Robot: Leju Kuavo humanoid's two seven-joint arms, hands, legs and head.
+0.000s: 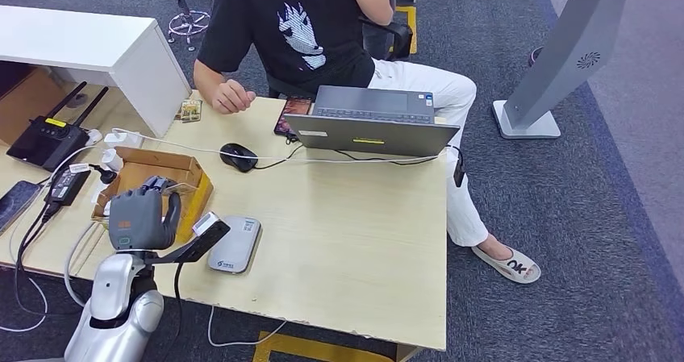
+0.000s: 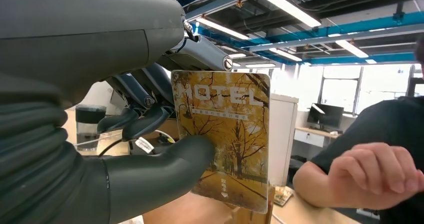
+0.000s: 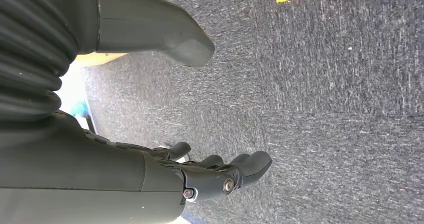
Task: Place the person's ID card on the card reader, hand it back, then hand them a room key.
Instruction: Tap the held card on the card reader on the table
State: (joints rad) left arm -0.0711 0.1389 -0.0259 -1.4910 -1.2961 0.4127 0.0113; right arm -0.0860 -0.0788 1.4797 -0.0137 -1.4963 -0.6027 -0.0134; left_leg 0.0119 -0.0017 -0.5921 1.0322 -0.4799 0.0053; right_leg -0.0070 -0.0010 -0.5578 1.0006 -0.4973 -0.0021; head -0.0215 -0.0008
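My left hand [image 1: 143, 215] is raised over the cardboard box [image 1: 193, 186] at the table's left. It pinches a yellow hotel room key card [image 2: 227, 134] between thumb and fingers. The grey card reader [image 1: 235, 243] lies flat on the table just right of that hand. Across the table sits a person in a black shirt, one fist [image 1: 233, 96] resting on the far edge, also seen as a fist [image 2: 375, 171] beyond the card. A small card [image 1: 190, 110] lies beside that fist. My right hand [image 3: 220, 174] hangs over the carpet, fingers apart, holding nothing.
A laptop [image 1: 373, 120] stands at the far middle with a black mouse [image 1: 239, 156], a phone [image 1: 292, 114] and white cables near it. A router [image 1: 47, 140] and power adapters lie at the left. A white cabinet [image 1: 97, 47] borders the far left.
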